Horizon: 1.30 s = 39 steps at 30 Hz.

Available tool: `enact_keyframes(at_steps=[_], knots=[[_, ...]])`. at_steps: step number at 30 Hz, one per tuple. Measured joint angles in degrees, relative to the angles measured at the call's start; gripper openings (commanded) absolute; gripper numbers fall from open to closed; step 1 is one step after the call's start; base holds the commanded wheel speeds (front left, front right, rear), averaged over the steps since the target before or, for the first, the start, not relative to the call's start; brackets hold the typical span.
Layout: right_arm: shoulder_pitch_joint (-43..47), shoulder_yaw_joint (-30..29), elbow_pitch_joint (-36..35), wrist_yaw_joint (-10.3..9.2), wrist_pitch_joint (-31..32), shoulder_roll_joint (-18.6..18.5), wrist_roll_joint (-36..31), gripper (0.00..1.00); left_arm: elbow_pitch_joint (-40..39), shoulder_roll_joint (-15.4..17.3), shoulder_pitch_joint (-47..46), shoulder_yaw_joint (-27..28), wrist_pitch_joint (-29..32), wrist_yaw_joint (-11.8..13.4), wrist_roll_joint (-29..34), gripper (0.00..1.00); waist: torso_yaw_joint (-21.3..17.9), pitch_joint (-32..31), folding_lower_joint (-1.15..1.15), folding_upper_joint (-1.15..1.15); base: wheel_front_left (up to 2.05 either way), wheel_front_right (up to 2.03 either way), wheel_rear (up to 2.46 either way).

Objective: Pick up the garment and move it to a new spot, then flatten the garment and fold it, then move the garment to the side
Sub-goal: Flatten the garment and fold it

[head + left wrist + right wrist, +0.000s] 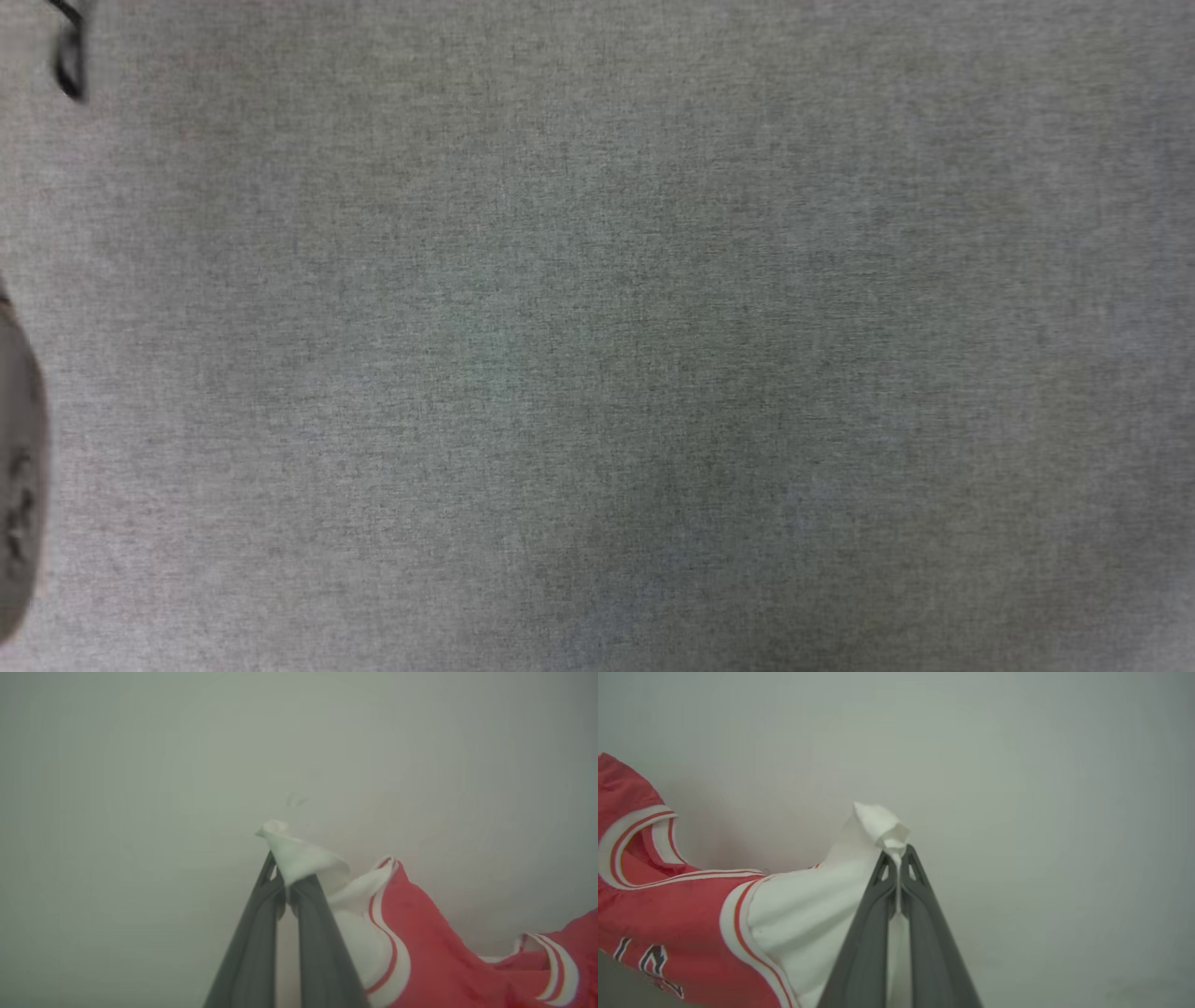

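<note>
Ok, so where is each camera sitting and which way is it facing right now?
Head view: on the head, facing down at the grey surface; a rounded grey object at its left edge.
Left wrist view: on the left wrist, looking along the left end effector, shut on a white part of the garment.
Right wrist view: on the right wrist, looking along the right end effector, shut on another white part.
Shared: both wrist views show the garment's red body and striped collar.
</note>
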Motion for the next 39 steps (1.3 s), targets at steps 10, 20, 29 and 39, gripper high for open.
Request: enact_keyframes(at_steps=[10,20,29,39], knots=[[22.0,3.5,1.7,0.00,-7.3,0.2,9.5,0.00,3.3,-2.1,22.7,2.5,-4.1,-3.4,-3.5,0.00,0.7,-7.0,-0.01,0.00,0.00,0.00,0.00],[52.0,2.3,-9.1,0.00,-6.9,-1.4,12.3,0.00,-14.2,-2.6,57.4,6.9,-4.1,-0.1,-3.9,0.00,0.4,-19.1,-0.02,0.00,0.00,0.00,0.00],[79.5,-9.2,-24.9,0.00,0.2,-0.1,9.6,0.00,-32.7,-0.5,84.9,8.1,2.3,7.7,-5.2,0.00,-0.1,-29.0,-0.03,0.00,0.00,0.00,0.00],[107.7,-22.1,-43.1,0.00,14.4,8.4,2.4,0.00,-49.6,0.2,105.8,7.2,9.6,16.3,-4.4,0.00,0.2,-36.0,-0.04,0.00,0.00,0.00,0.00]])
